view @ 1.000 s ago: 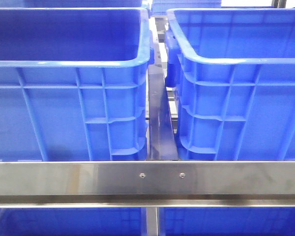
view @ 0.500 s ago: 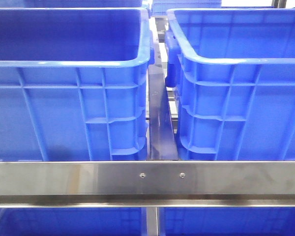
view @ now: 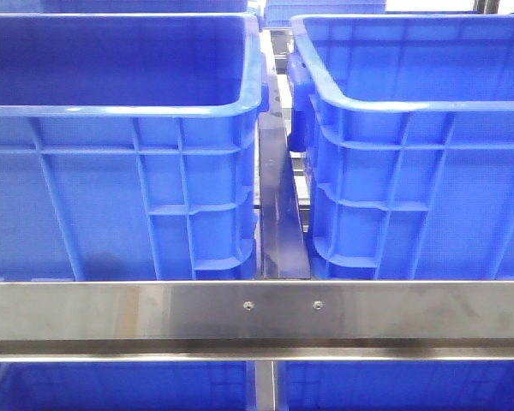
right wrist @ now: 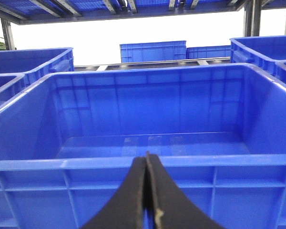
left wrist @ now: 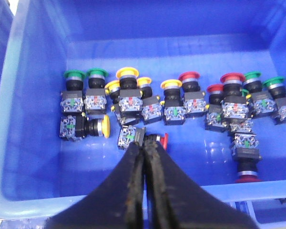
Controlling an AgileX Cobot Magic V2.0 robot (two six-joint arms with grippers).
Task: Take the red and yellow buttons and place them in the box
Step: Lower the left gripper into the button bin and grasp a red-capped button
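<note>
Jaws: your left gripper (left wrist: 144, 155) and right gripper (right wrist: 146, 164) are both closed, holding nothing. Red and yellow buttons (left wrist: 174, 102) — all lying mixed with green ones in the supply crate (left wrist: 33, 124) below the left wrist. Box (right wrist: 148, 162) ahead of the right wrist appears empty, so nothing placed yet. Tall rims — lift clear before crossing.

I see a steel shelf rail (view: 257, 312) running across the front; on the shelf two blue crates sit side by side, left (view: 120, 188) and right (view: 420, 188), a dark gap between.
</note>
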